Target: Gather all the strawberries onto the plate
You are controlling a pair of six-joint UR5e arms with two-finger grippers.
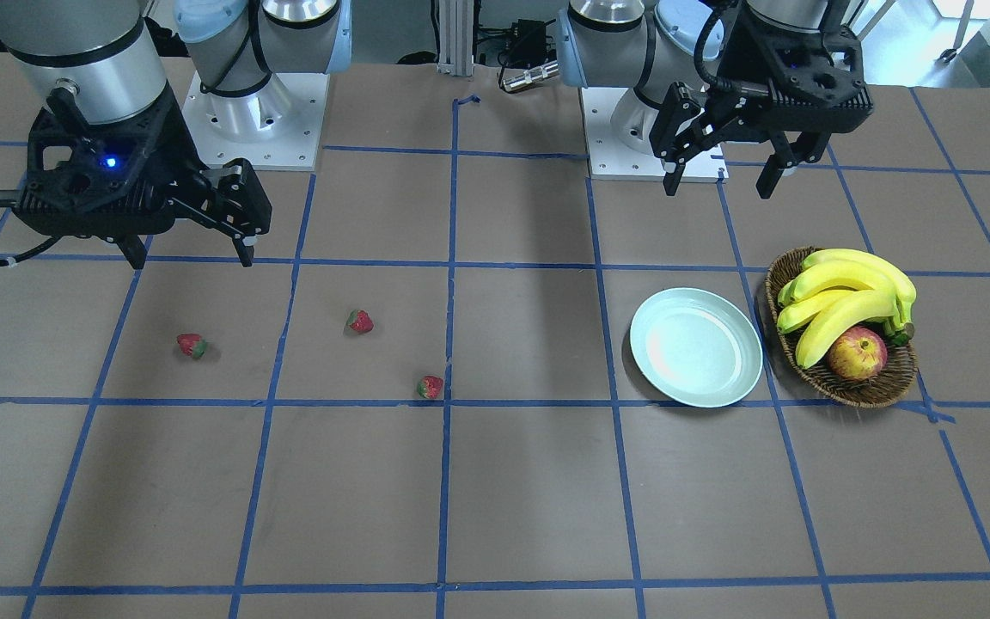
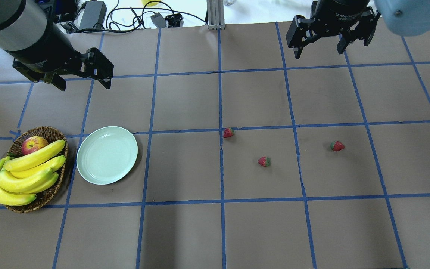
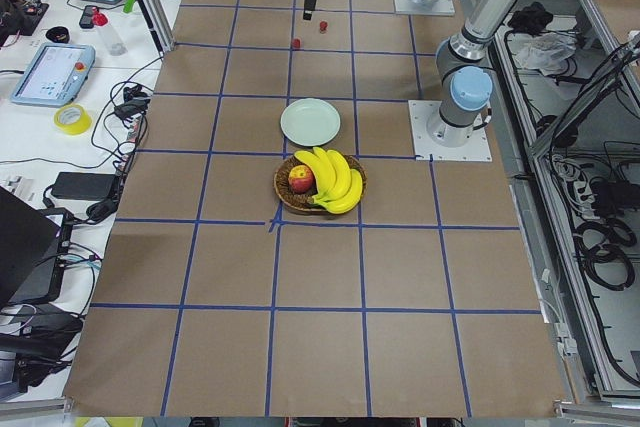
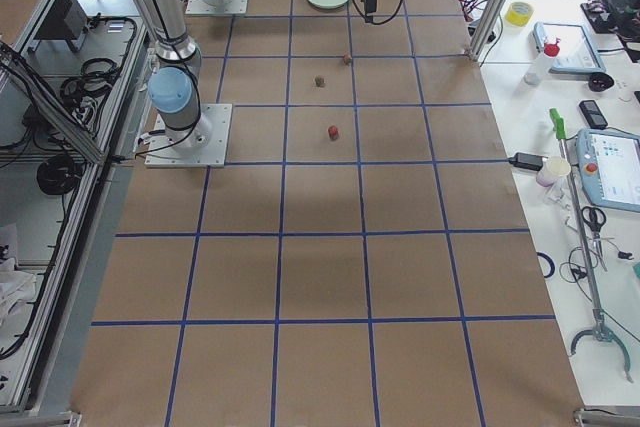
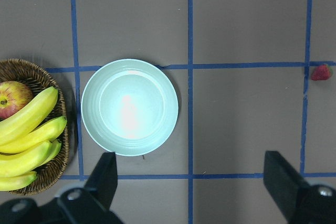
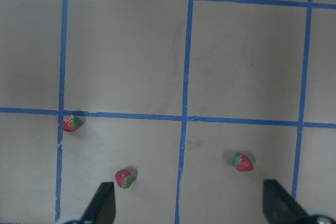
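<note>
Three small red strawberries lie on the brown table: one (image 2: 228, 132) near the middle, one (image 2: 264, 161), and one (image 2: 337, 146) furthest to the right. The front view shows them too (image 1: 430, 387) (image 1: 360, 322) (image 1: 192, 346), as does the right wrist view (image 6: 71, 123) (image 6: 124, 178) (image 6: 242, 162). The pale mint plate (image 2: 106, 155) (image 1: 695, 346) (image 5: 129, 107) is empty, left of the strawberries. My left gripper (image 2: 83, 83) (image 1: 718, 185) hangs open and empty high above the table behind the plate. My right gripper (image 2: 318, 52) (image 1: 189, 256) hangs open and empty, high behind the strawberries.
A brown wicker basket (image 2: 43, 130) (image 1: 856, 397) stands right beside the plate on its outer side, holding a bunch of bananas (image 2: 24, 173) and a red-yellow apple (image 2: 34, 144). Blue tape lines grid the table. Cables and power bricks lie beyond the far edge.
</note>
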